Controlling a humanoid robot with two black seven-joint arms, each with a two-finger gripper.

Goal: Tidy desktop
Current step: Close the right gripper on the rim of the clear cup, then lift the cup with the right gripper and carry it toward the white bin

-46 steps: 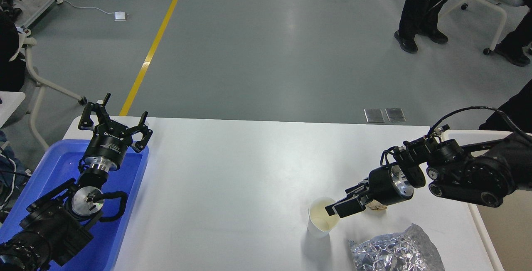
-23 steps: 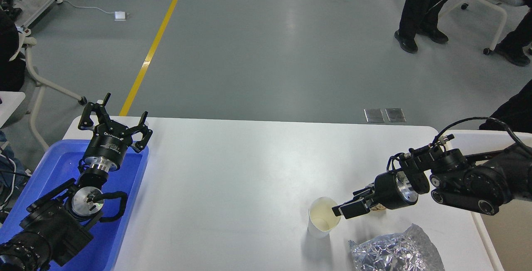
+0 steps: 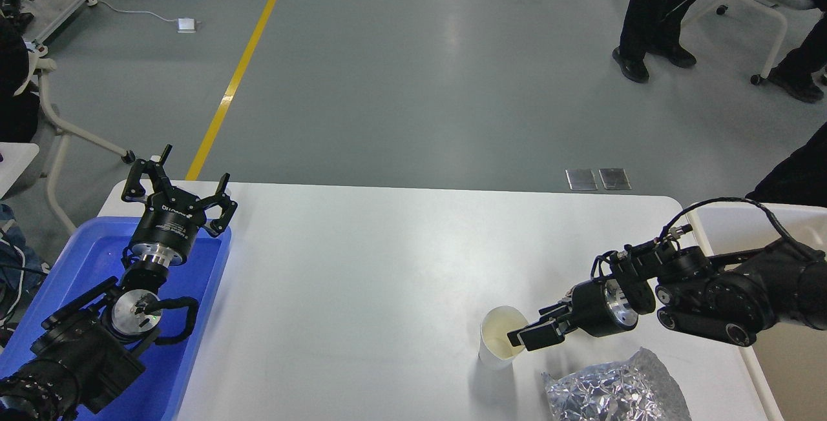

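Reaching for the Paper Cup

Hanging over the blue tray (image 3: 90, 259), the left tool (image 3: 176, 183) stands with its fingers spread apart and nothing between them; the white tabletop (image 3: 362, 266) stretches away to its right. Further right, a white paper cup (image 3: 499, 338) stands upright, and the right tool (image 3: 531, 336) sits at its rim, one finger seemingly inside the mouth; whether it has clamped I cannot tell. Such a cup looks light and easily crushed, so a gentle pinch on the rim wall suits it. Crumpled foil (image 3: 614, 395) lies just below that tool, the beige bin (image 3: 730, 214) behind it.
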